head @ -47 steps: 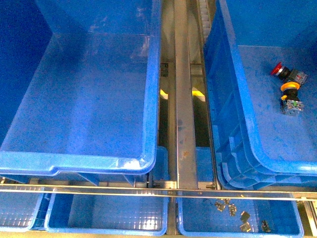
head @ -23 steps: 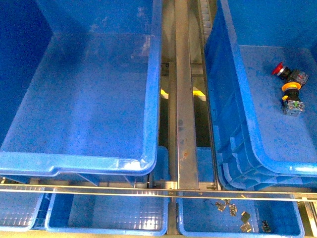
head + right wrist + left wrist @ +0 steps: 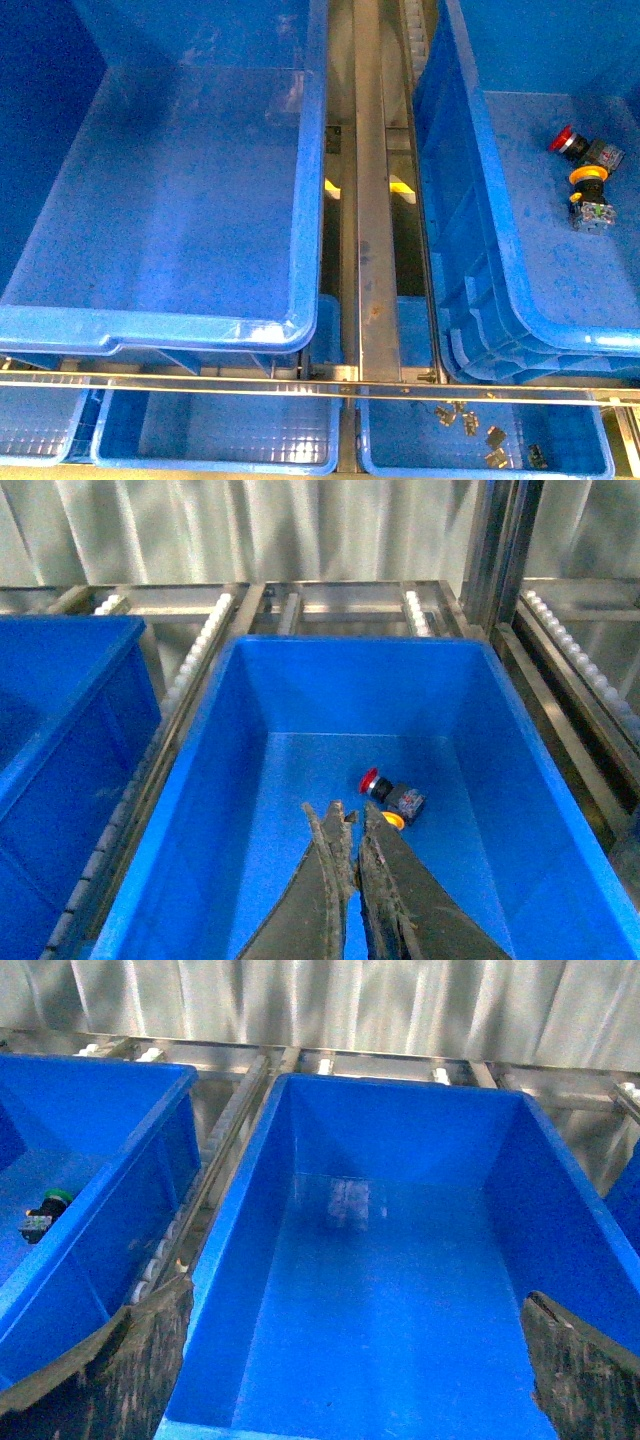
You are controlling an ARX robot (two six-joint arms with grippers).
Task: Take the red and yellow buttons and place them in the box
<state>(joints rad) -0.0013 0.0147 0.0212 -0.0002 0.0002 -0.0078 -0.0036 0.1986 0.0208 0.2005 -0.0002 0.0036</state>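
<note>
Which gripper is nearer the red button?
Right. The right gripper hangs shut just above the red button in its bin. The left gripper is over a different, empty bin, with no red button in view.

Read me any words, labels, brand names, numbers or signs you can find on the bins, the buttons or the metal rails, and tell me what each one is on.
No text can be read in any view.
The large deep blue plastic bin and metal rail: no markings show.
The red mushroom-cap push-button switch and yellow mushroom-cap push-button switch: any print is too small to read.
</note>
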